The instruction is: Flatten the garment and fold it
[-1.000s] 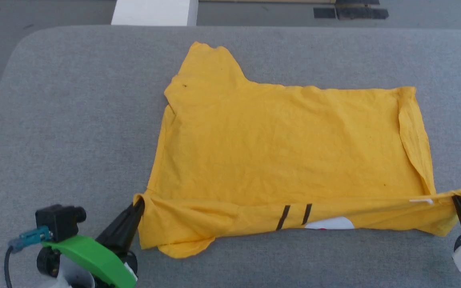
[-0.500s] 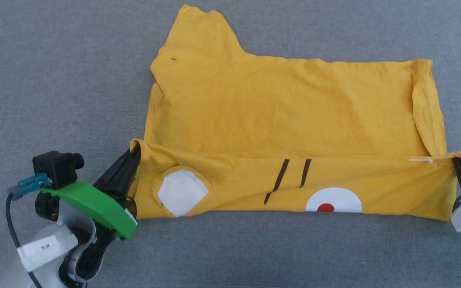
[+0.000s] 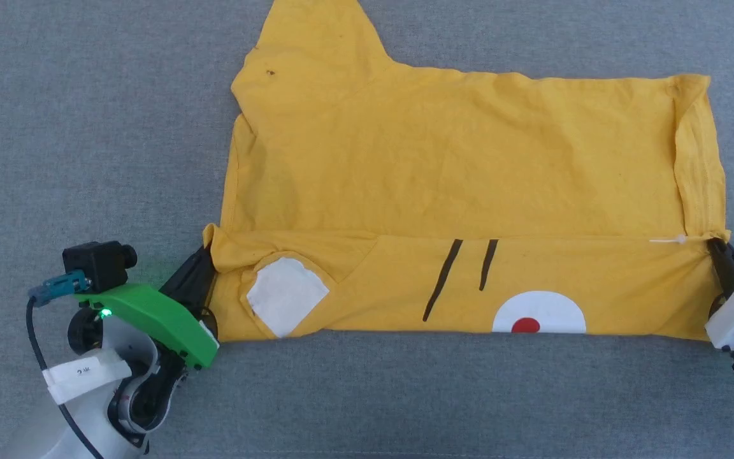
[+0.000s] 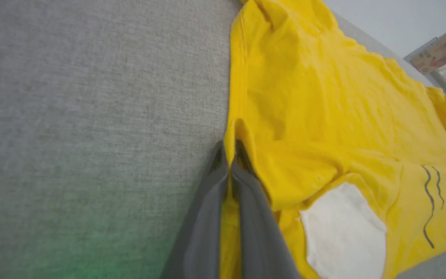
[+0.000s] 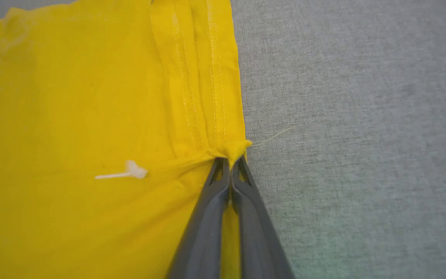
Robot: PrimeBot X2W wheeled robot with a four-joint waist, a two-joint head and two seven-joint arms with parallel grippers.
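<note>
The shirt (image 3: 456, 166) lies flat on the grey table (image 3: 86, 127), with its near strip folded up over the body so the print faces up. The strip's far edge runs straight from one gripper to the other. The left gripper (image 3: 208, 258) has its fingers pressed together on the left end of that edge. The right gripper (image 3: 715, 246) pinches the right corner the same way, just beside the stitched hem and a small white tag (image 5: 124, 172). Bare table lies open to the left and along the near side; on the right the hem sits near the frame edge. The far sleeve (image 3: 316, 38) is cut off at the top. The near fold cuts through the red dot (image 3: 525, 326).
</note>
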